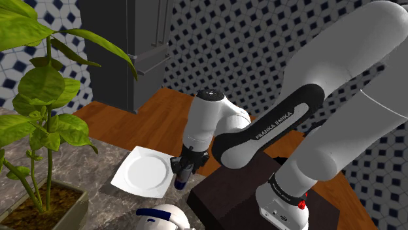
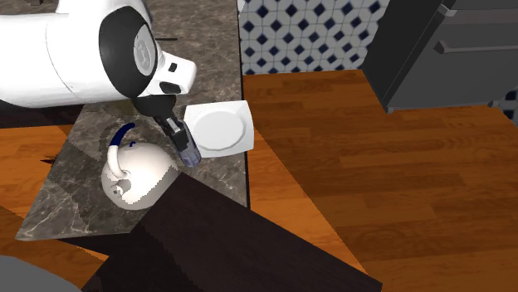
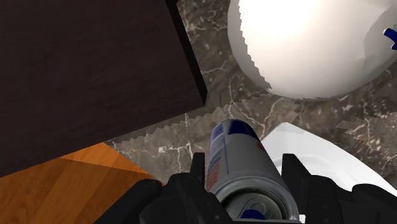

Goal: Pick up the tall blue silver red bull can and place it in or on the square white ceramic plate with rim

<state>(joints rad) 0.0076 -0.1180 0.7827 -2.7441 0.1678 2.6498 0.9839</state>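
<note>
— How is the gripper [image 3: 247, 203] seen?
— Its fingers [image 3: 194, 188] are pressed against the can [image 3: 240, 156], which is pinched across its round side, near one end.
— Where is the can found?
— It is held tilted over the stone counter [image 3: 191, 137], just beside the near edge of the plate [image 3: 318, 159]. Farther off, a white teapot [image 3: 305, 44] is seen.
— How is it expected to handle?
— It is judged light, stiff but easily dented, and slick. A hold across the middle of the body is advised, since a tall can is easily tipped when set down.
</note>
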